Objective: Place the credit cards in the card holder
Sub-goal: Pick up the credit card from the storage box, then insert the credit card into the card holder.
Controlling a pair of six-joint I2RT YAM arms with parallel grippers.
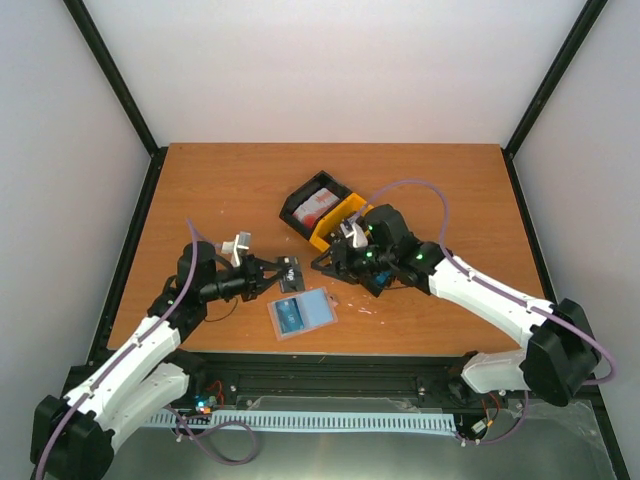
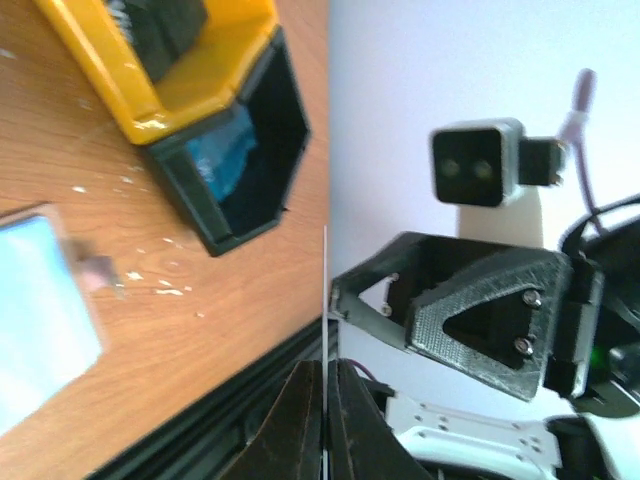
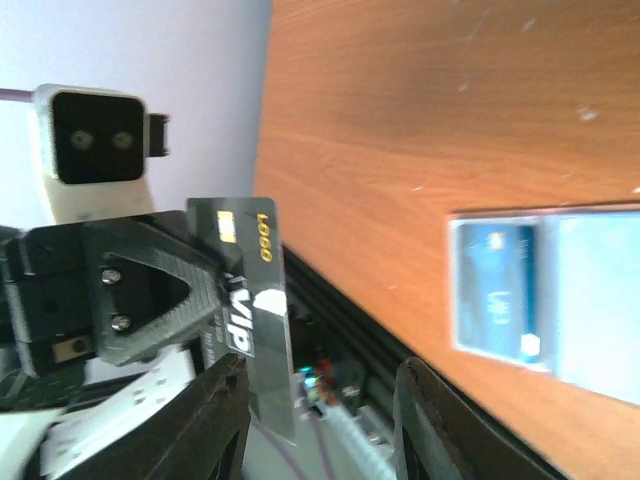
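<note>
Left pincer (image 1: 278, 272) is pressed together on a dark card (image 3: 255, 300). It holds the card clear of the tabletop (image 1: 250, 180), just in from the middle of the near edge. The right wrist view shows the card's printed face. The left wrist view shows it edge-on, a thin pale line between the fingers.

Right pincer (image 3: 322, 372) is spread, with the card just beyond its fingertips. Whether one finger touches the card cannot be told.

Card holder (image 1: 320, 307) lies open and flat on the tabletop at the near edge, around its middle, with a blue card (image 1: 291, 318) already in it. From the left pincer it lies just toward the near edge and slightly right, close by. Its long axis runs roughly along that edge, a little skewed.

The held card is roughly flat above the wood, so by judgement it needs lowering and lining up with a pocket. The left arm is nearer and has the grip.

Red-and-white cards (image 1: 317, 207) sit in a black bin (image 1: 297, 217) toward the middle of the tabletop, with a yellow bin (image 1: 335, 228) against it.

Hard to make out:
- The pocket mouths in the holder are blurred in both wrist views.
- The bin area under the right arm is covered from above.
- The yellow bin's contents are cut off.
</note>
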